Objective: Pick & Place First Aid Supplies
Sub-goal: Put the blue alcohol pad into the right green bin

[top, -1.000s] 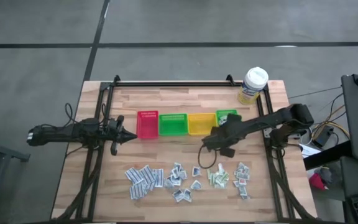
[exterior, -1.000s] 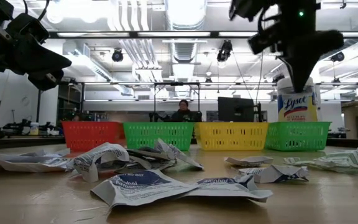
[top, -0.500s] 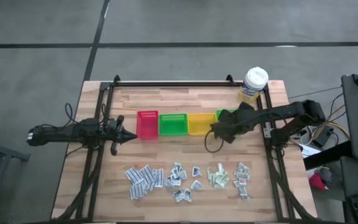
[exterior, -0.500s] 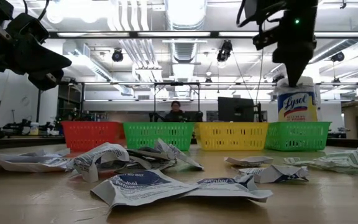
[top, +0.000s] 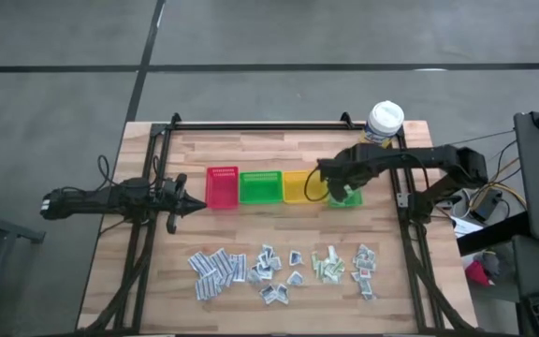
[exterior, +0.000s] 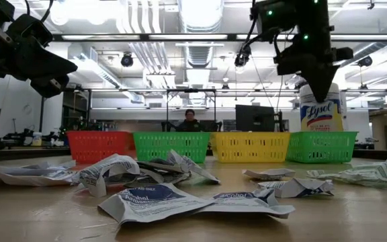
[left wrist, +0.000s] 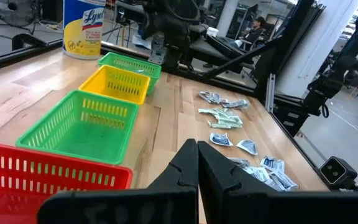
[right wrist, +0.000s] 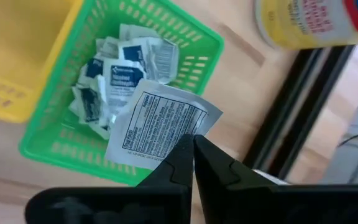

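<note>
One white sachet (right wrist: 163,130) hangs clenched in the right gripper (right wrist: 191,146) over the far-right green bin (right wrist: 191,59); it should be released only once centred above the bin's opening, while the left gripper (left wrist: 196,163), closed on nothing, waits at the table's left.

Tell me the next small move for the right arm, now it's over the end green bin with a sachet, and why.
Probably open the right gripper and let go. It is shut on a white sachet hanging directly above the end green bin, which already holds similar sachets, so the sachet should drop in. The left gripper waits shut by the red bin.
</note>
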`<state>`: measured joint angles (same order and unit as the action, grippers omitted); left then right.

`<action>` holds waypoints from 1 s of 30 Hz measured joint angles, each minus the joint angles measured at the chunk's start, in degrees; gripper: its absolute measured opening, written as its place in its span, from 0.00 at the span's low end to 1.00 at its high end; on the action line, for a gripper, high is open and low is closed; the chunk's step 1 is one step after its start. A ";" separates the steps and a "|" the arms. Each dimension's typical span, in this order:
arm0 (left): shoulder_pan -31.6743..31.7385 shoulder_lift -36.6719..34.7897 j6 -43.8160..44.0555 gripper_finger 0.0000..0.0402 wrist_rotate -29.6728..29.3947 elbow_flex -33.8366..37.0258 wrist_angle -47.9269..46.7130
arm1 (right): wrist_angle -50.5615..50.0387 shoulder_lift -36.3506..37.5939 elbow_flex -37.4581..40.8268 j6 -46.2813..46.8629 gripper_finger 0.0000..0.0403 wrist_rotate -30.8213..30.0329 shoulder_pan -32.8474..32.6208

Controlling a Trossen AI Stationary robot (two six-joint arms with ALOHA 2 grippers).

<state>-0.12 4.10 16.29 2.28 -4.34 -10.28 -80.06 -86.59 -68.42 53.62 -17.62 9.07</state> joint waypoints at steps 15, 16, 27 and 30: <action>-0.02 0.00 -0.02 0.00 0.00 0.00 0.02 | 13.61 -0.02 6.00 -4.76 0.02 4.63 7.23; 0.00 0.00 -0.02 0.00 0.00 0.00 0.02 | 14.29 -0.02 6.89 -4.76 0.02 4.63 7.44; -0.01 0.00 -0.02 0.00 0.00 0.00 0.02 | 25.55 -0.04 15.77 -4.78 0.02 5.98 7.90; 0.00 0.00 -0.02 0.00 0.00 0.00 0.02 | 26.26 -0.04 16.56 -4.78 0.02 6.11 7.88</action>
<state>-0.12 4.10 16.27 2.28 -4.34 -10.26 -53.80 -86.63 -51.87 48.84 -11.51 16.95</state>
